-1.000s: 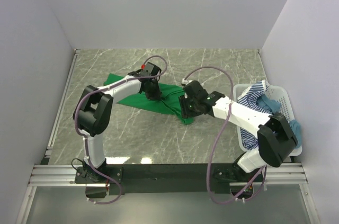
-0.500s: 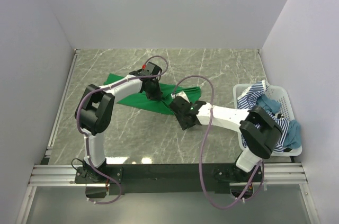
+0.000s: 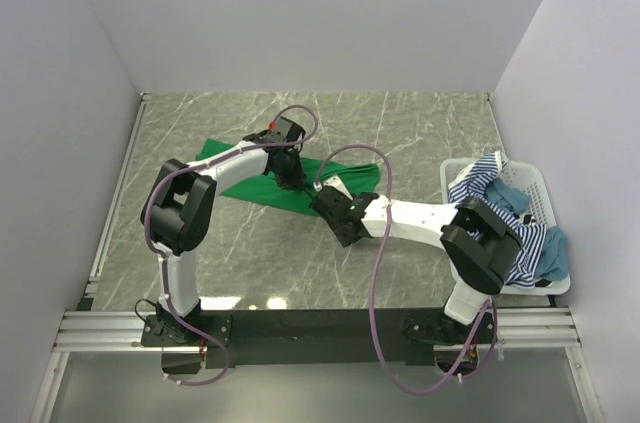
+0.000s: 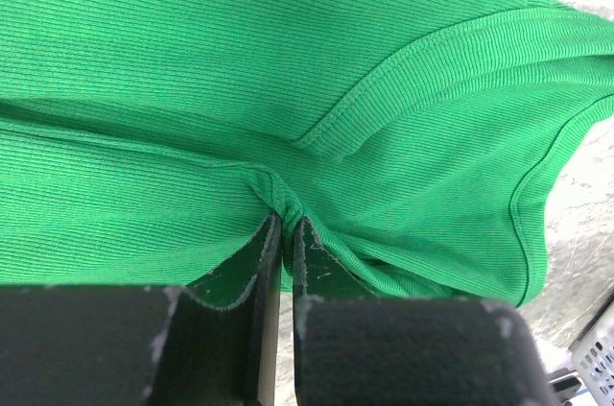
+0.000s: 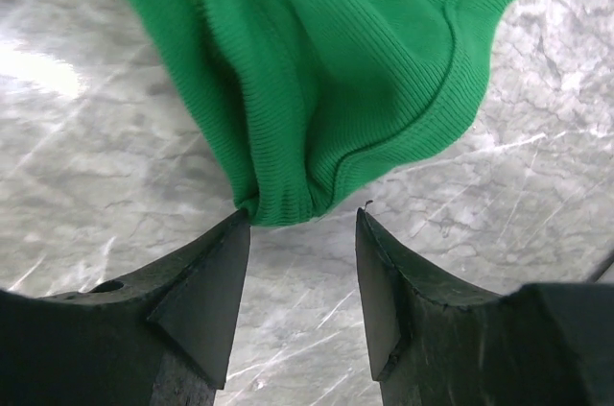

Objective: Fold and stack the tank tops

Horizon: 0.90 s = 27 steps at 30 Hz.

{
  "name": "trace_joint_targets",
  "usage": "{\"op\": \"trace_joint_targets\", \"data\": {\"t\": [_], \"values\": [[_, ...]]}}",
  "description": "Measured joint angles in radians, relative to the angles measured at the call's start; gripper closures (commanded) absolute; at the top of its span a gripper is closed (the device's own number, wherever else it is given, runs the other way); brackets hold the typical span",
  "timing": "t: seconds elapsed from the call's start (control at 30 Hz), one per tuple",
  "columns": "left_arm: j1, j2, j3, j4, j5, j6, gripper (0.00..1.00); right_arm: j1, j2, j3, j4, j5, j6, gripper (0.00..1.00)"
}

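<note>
Right pincer slid left | green tank top before jaws | basket right

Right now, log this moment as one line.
left gripper: shut on green tank top | right gripper: open, tips flanking its bunched end | striped tank top, teal tank top: in basket, spilling over

A lab robot cell: plain white panels box in a marble-patterned counter, with an aluminium rail along the frame's bottom edge.
</note>
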Motion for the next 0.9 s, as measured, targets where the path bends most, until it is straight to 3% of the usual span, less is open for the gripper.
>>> {"op": "trace_joint_targets", "data": {"t": [0.9], "values": [[0.003, 0.000, 0.000, 0.000, 0.008, 0.000, 0.90, 0.029, 0.040, 0.019, 0.034, -0.031, -0.069, 0.46]]}}
